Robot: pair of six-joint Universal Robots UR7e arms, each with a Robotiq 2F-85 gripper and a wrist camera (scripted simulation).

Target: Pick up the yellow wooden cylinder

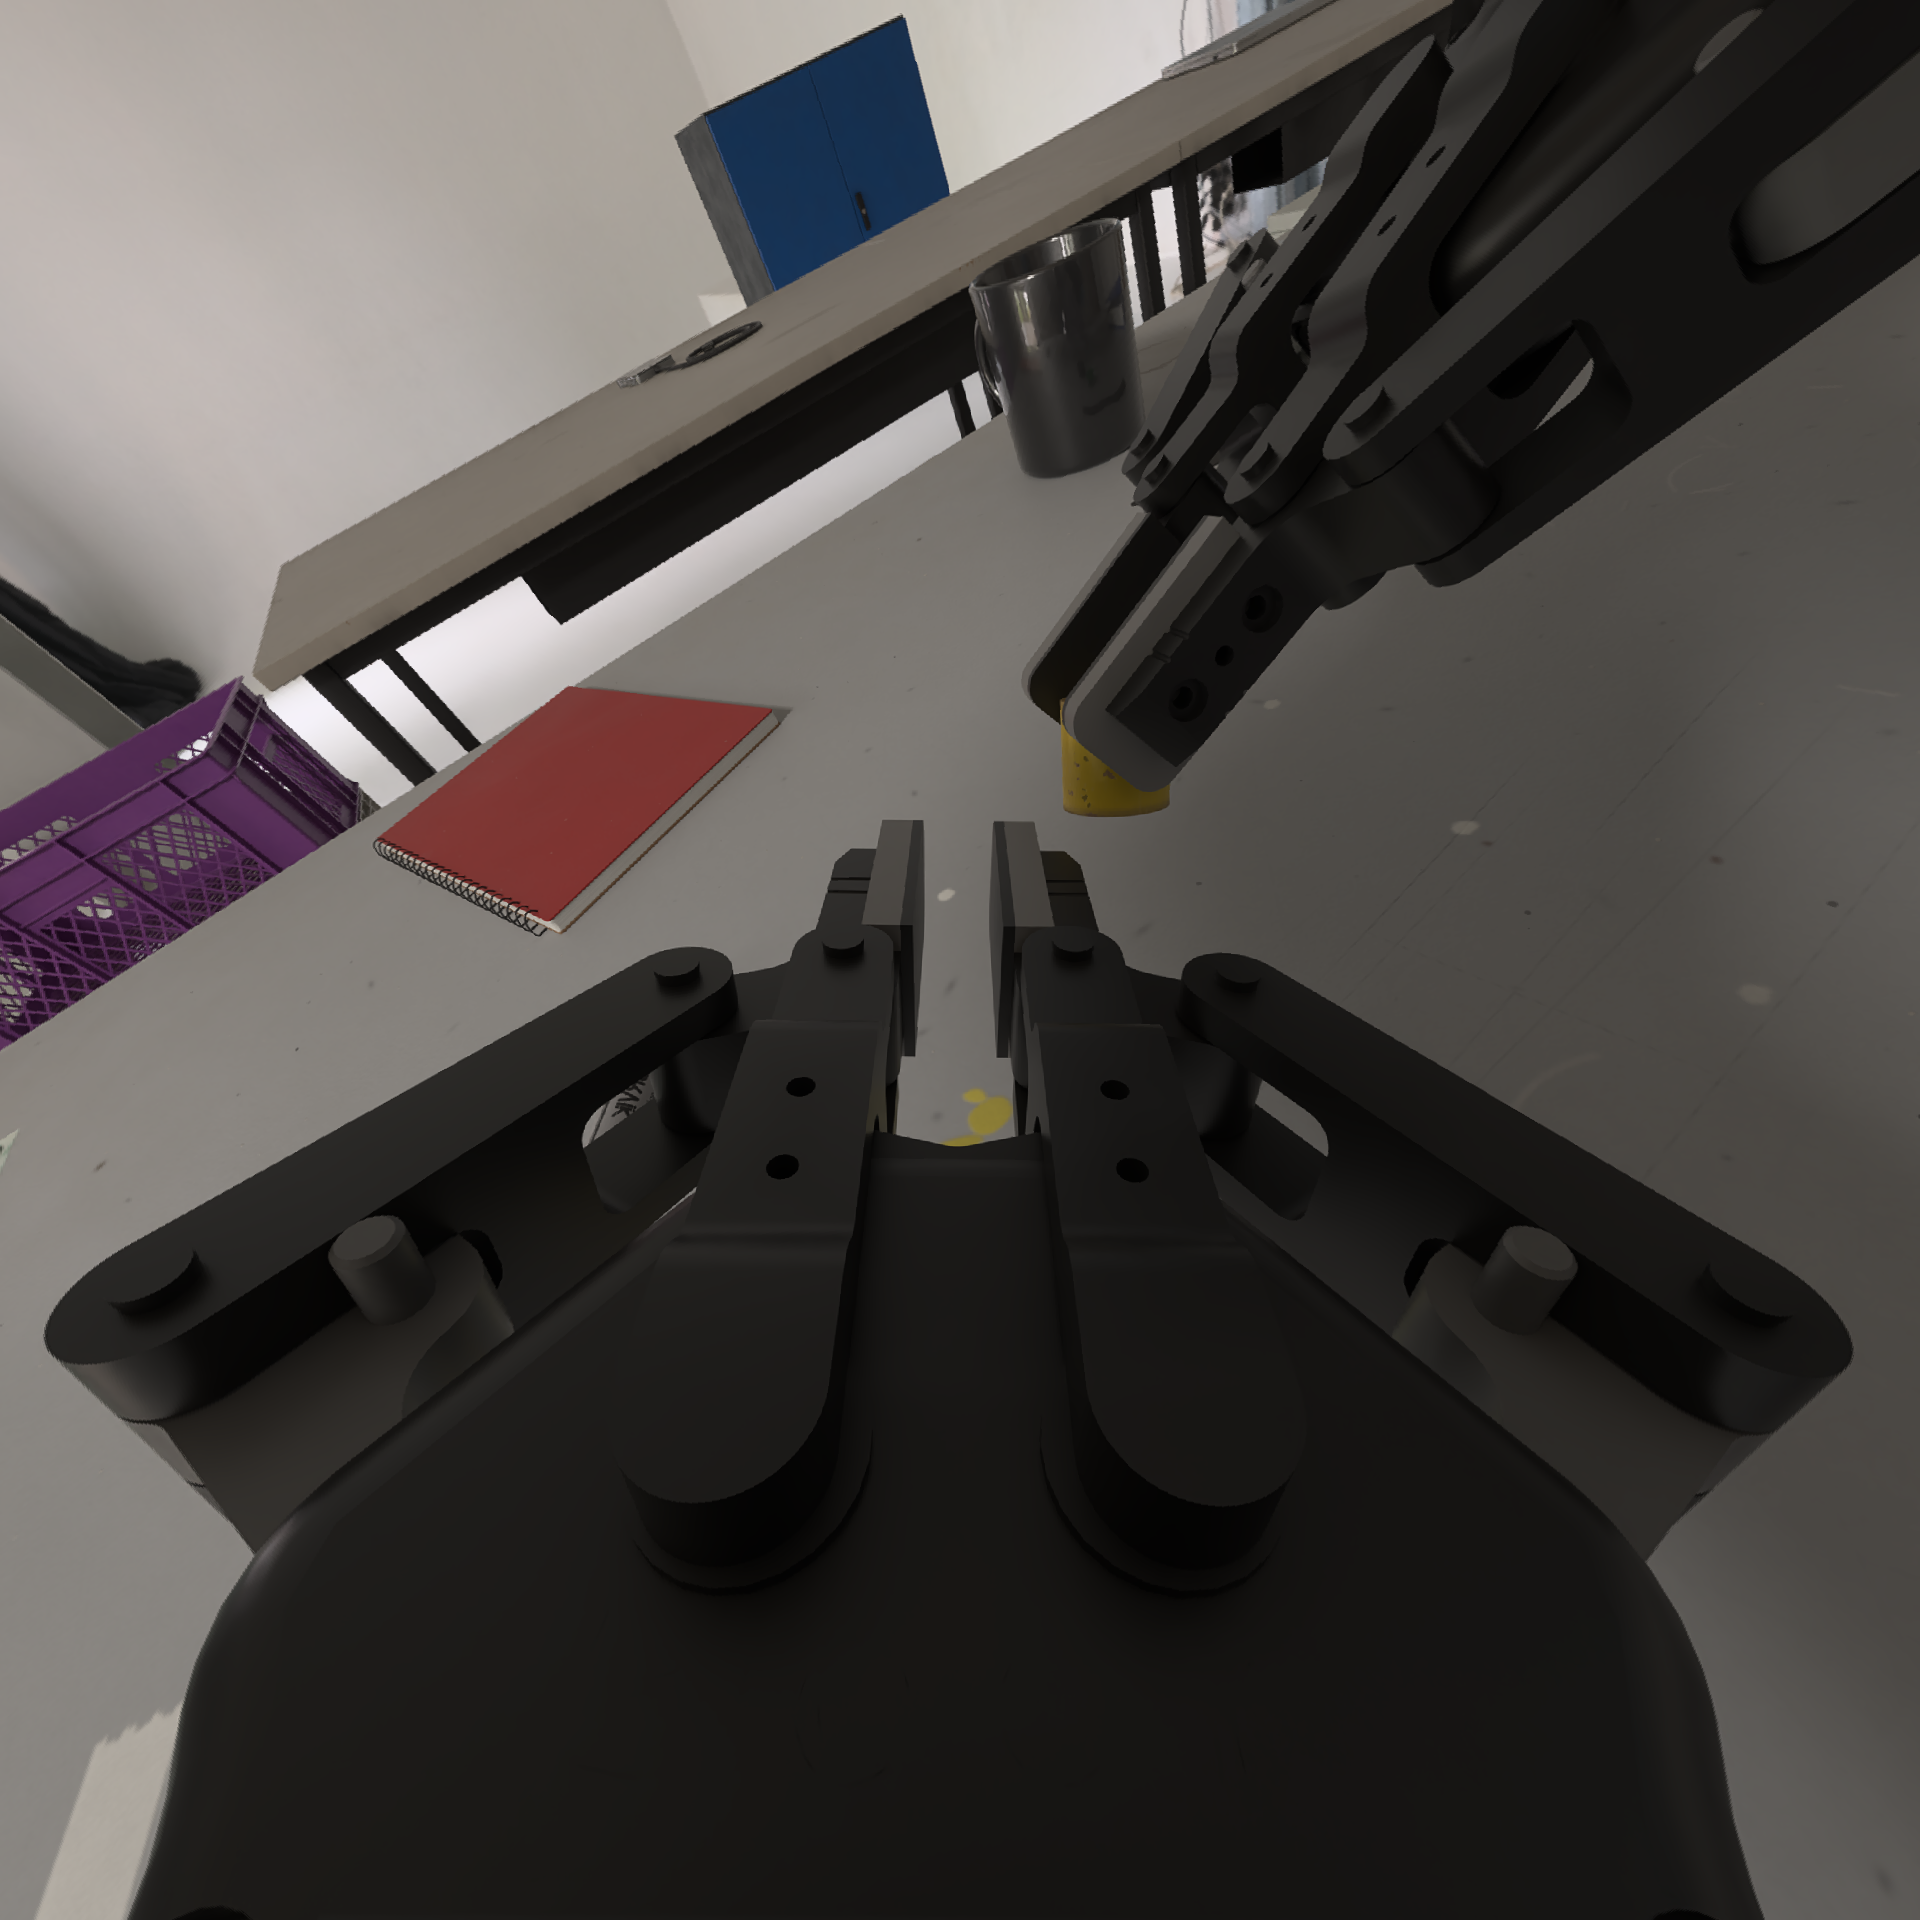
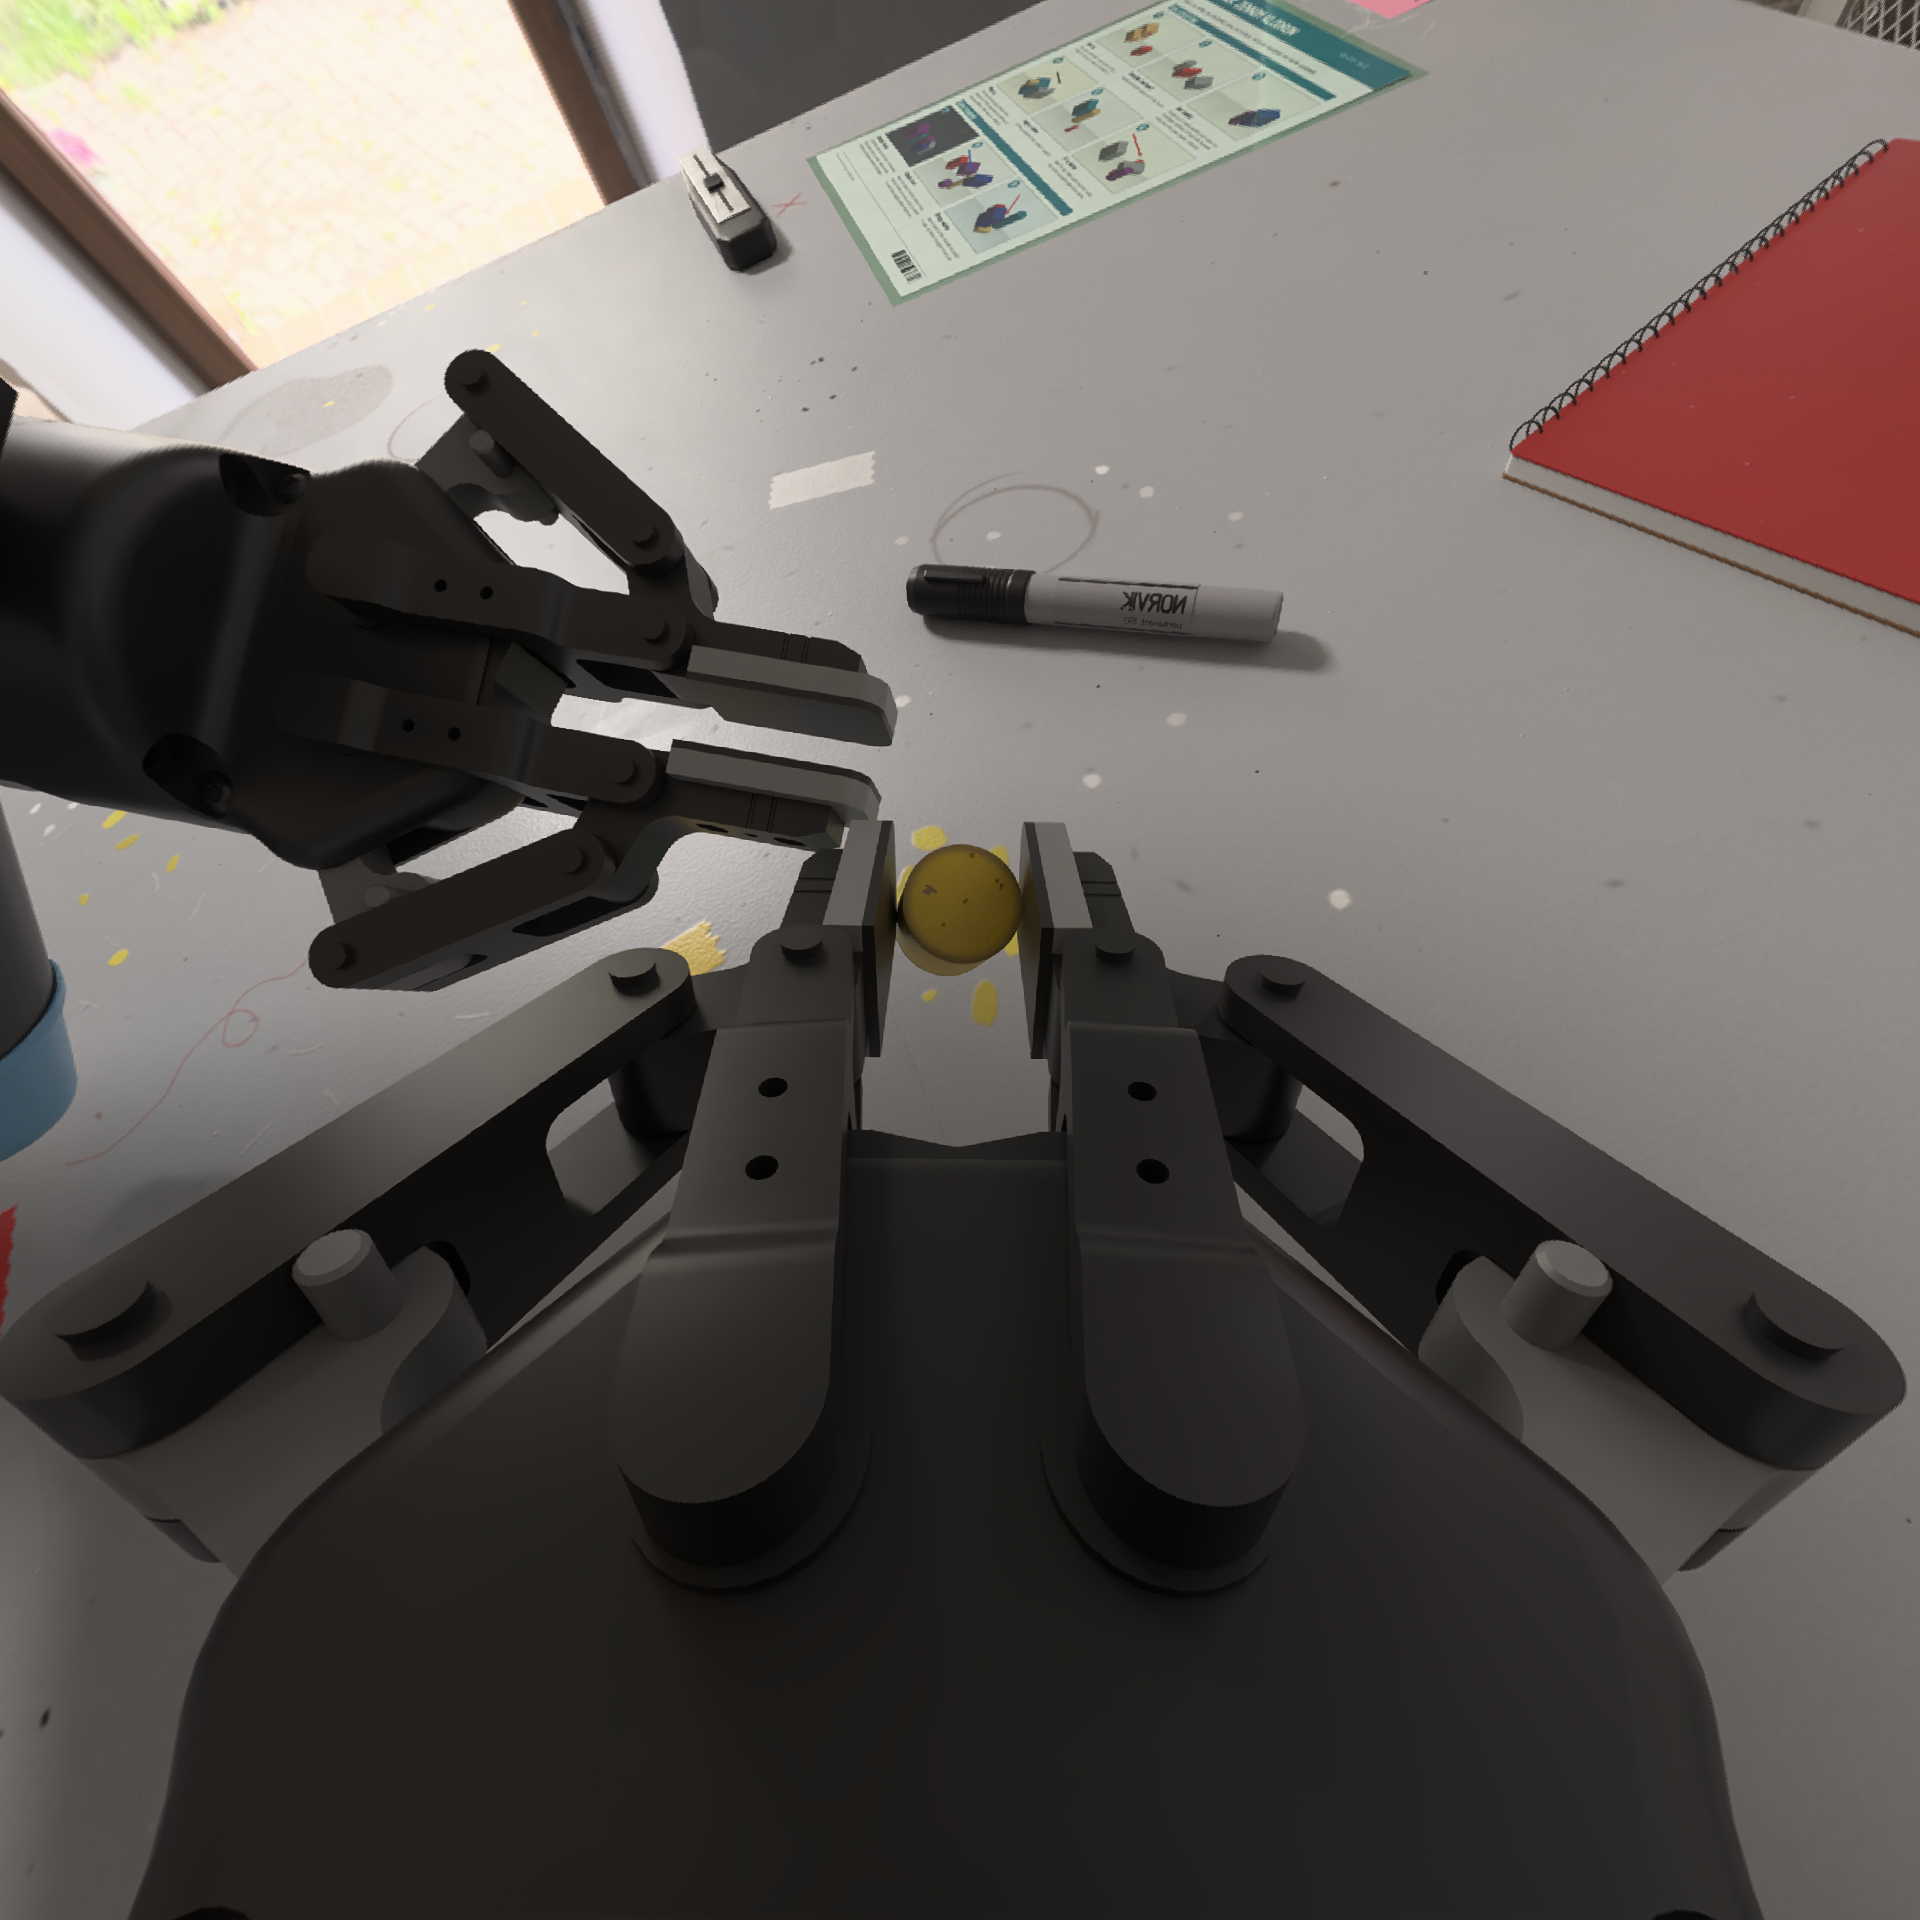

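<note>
The cylinder is yellow with small dark specks. It stands up on the grey table, and its round top faces the right wrist camera.

The right gripper points down at the table from above. Its two fingers sit on each side of the cylinder and press on it, so it holds the cylinder. In the left wrist view, the cylinder pokes out below this gripper and its bottom looks to be on the table.

The left gripper is just beside the right one, low and almost flat over the table. Its fingers are close together with a thin gap, and nothing is between them.

Past the right gripper lies a marker. A red notebook is farther to its right. A metal mug stands behind it.
</note>
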